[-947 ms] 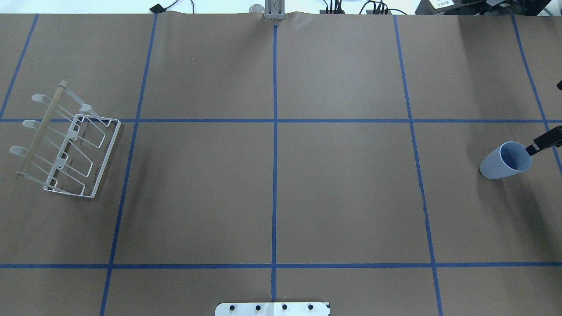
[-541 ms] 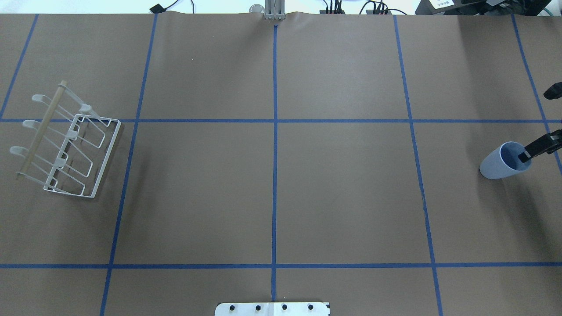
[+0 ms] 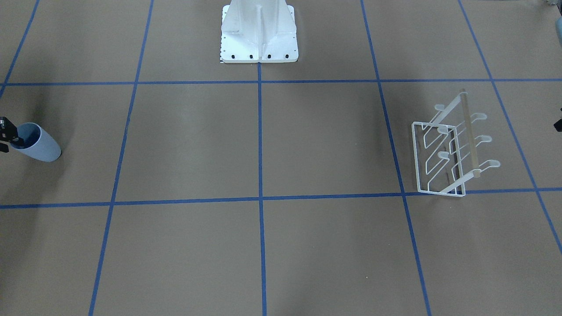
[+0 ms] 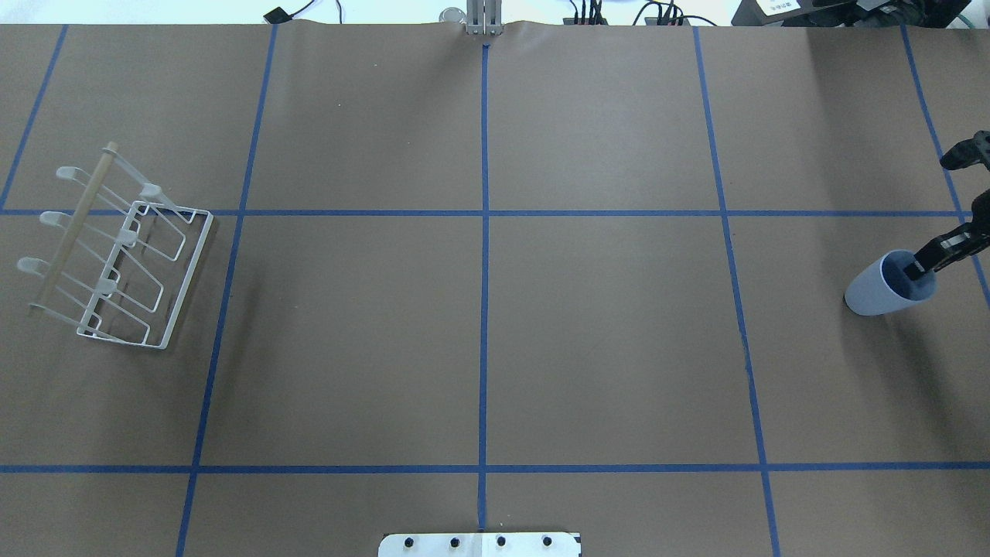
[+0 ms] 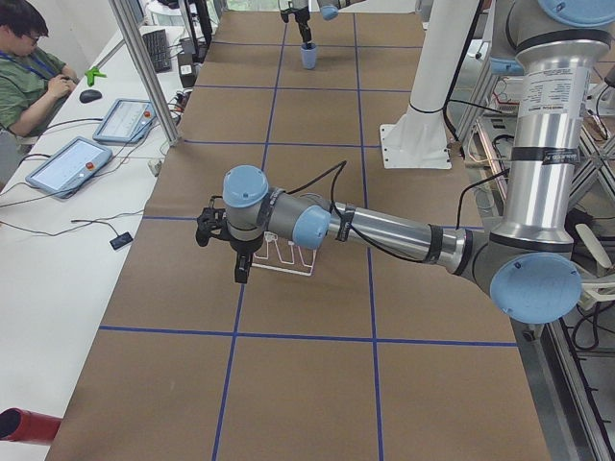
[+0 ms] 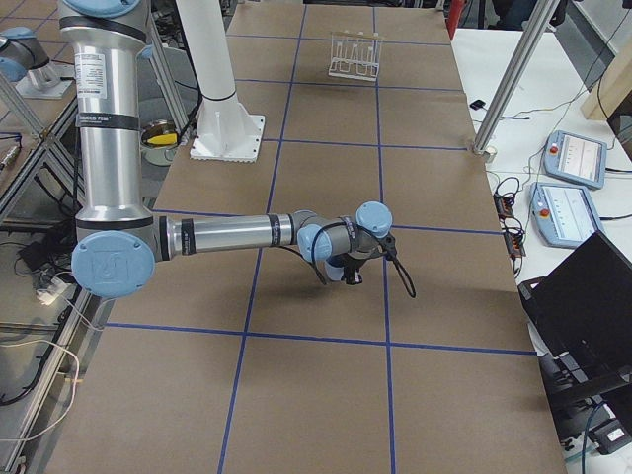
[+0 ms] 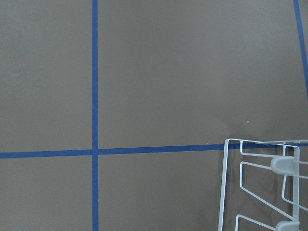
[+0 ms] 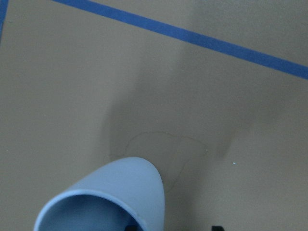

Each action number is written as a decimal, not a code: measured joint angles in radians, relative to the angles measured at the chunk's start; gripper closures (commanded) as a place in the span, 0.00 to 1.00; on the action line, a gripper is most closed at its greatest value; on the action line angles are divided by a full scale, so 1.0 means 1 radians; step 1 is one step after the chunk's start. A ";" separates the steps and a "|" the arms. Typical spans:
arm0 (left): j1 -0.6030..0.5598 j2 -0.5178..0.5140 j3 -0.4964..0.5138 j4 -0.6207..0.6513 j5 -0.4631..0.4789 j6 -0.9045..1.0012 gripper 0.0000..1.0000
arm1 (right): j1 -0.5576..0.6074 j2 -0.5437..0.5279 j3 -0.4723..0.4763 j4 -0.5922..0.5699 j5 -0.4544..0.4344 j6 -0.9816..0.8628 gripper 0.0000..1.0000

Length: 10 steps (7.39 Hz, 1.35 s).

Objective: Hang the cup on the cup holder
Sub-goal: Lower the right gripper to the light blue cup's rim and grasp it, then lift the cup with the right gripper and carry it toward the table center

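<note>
The pale blue-grey cup (image 4: pixel 878 290) stands upright at the table's far right; it also shows in the front view (image 3: pixel 41 145) and the right wrist view (image 8: pixel 120 190). My right gripper (image 8: pixel 173 227) is half shut and closing, astride the cup's rim, with one finger (image 4: pixel 940 254) inside the cup and the other outside. The white wire cup holder (image 4: pixel 166 271) with its wooden rod stands at the far left, also in the front view (image 3: pixel 417 158). My left gripper (image 5: pixel 238 259) hovers by the holder (image 5: pixel 293 259); I cannot tell whether it is open or shut.
The white robot base (image 3: pixel 259 35) stands at mid table on the robot's side. Blue tape lines (image 4: pixel 484 232) divide the brown table cover. An operator (image 5: pixel 29 67), tablets (image 5: pixel 72 163) and a metal post (image 5: pixel 144 67) stand along the far side.
My right gripper has moved left toward the cup, and its lower finger has gone from the rim to inside the cup. The cup and the holder have not moved.
</note>
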 measured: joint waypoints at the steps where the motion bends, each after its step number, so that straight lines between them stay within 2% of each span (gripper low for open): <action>1: 0.000 0.000 0.002 0.001 0.000 0.000 0.01 | -0.002 0.004 0.020 0.000 0.002 0.003 1.00; 4: 0.001 -0.003 0.004 0.002 -0.001 -0.005 0.01 | -0.002 0.019 0.126 -0.001 0.119 0.071 1.00; 6: 0.004 -0.024 -0.015 -0.027 -0.008 -0.083 0.01 | -0.008 0.119 0.211 0.039 0.150 0.304 1.00; 7: 0.014 -0.036 -0.021 -0.091 -0.033 -0.157 0.01 | -0.032 0.170 0.223 0.150 0.142 0.493 1.00; 8: 0.037 -0.045 -0.022 -0.188 -0.066 -0.252 0.01 | -0.082 0.200 0.222 0.334 0.097 0.722 1.00; 10: 0.103 -0.080 -0.024 -0.403 -0.091 -0.507 0.02 | -0.231 0.215 0.220 0.707 -0.101 1.128 1.00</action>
